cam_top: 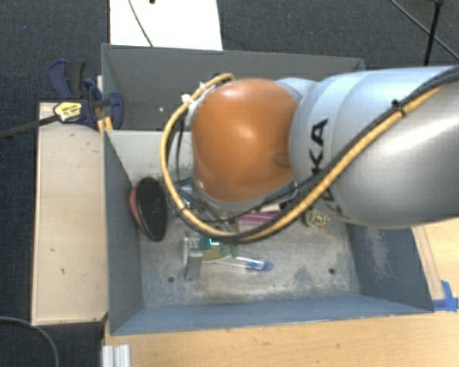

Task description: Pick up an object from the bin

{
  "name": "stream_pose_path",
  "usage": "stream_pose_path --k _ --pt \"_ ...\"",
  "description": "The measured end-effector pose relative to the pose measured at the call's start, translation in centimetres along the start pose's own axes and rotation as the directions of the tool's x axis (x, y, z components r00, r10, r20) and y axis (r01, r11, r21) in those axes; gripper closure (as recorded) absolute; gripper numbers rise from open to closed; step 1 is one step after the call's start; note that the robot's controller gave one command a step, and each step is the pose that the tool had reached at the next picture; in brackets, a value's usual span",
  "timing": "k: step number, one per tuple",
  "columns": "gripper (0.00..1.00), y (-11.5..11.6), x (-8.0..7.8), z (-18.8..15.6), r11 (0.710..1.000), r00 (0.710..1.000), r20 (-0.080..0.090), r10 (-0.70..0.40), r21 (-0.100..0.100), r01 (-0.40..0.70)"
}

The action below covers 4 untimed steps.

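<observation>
My gripper [191,264] reaches down to the bin floor at the front left, below the orange cover. Just to its right lies a clear plastic stick with a blue tip [247,264], flat on the floor and close to or touching the gripper. A small green piece [212,243] shows right above the gripper's end. A round black disc with a red rim [149,207] leans on the left wall, a short way up and left of the gripper. Whether anything is held is hidden.
A pink and purple flat thing [257,219] peeks out under the arm near the bin's middle. A small pale trinket [316,219] lies to its right. The arm and its cover hide the back half of the bin.
</observation>
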State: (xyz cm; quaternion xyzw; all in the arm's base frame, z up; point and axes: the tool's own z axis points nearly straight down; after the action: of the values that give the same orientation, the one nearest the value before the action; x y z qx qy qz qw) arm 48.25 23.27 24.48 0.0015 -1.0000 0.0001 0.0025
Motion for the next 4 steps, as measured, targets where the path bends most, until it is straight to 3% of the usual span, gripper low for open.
stream_pose_path --k 1,2,3,4 --pt "0.0 -7.8 -7.2 13.3 0.962 0.962 0.001 -0.272 0.002 0.272" --pt "0.0 -9.5 -7.8 16.7 0.992 0.992 0.0 -0.125 -0.005 0.125" --pt "1.0 -9.7 -7.9 16.5 0.993 0.993 0.003 -0.121 -0.003 0.121" --pt "1.0 -12.4 -5.5 14.0 0.529 0.529 0.002 -0.849 0.003 0.849"
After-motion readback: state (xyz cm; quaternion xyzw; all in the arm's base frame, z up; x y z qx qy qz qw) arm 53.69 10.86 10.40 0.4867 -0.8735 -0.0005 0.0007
